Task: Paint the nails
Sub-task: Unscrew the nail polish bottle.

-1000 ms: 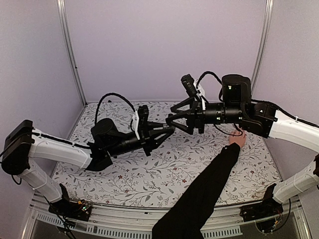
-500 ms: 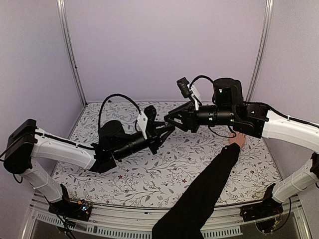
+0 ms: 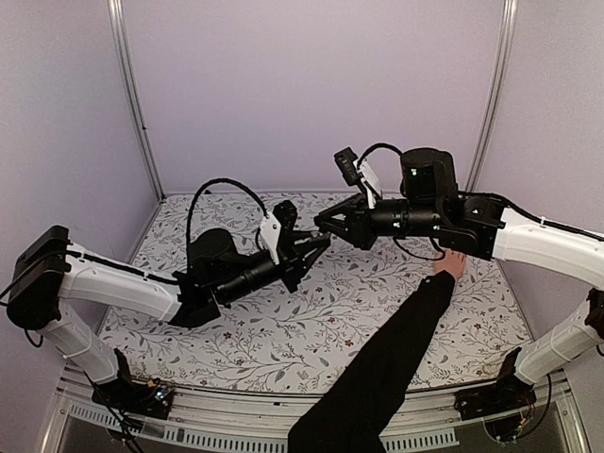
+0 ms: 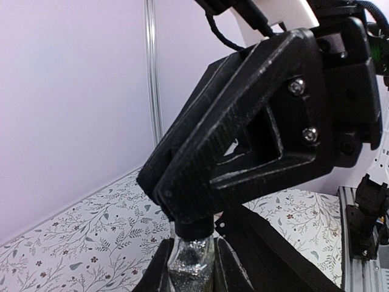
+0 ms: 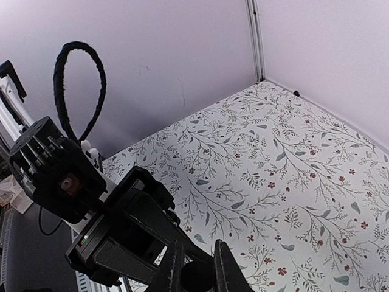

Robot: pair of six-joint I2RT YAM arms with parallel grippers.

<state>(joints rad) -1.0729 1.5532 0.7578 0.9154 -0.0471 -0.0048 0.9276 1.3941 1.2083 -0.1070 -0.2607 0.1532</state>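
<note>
My left gripper [image 3: 314, 243] is shut on a small clear bottle [image 4: 190, 260] with glittery dark contents, held in the air over the middle of the table. The bottle's black cap [image 5: 197, 277] sits between the fingers of my right gripper [image 3: 327, 226], which is shut on it from the opposite side. The two grippers meet tip to tip. A bare hand [image 3: 451, 263] with a long black sleeve [image 3: 387, 354] rests on the table at the right, below my right arm. Its nails are too small to make out.
The table carries a floral-patterned cloth [image 3: 311, 321]. Lilac walls and metal corner posts [image 3: 132, 94] close in the back and sides. The sleeved arm crosses the table's front right from the near edge.
My right gripper has moved left to the left gripper and has shut on the bottle's cap. The left arm has moved the bottle slightly. The hand has not moved.
</note>
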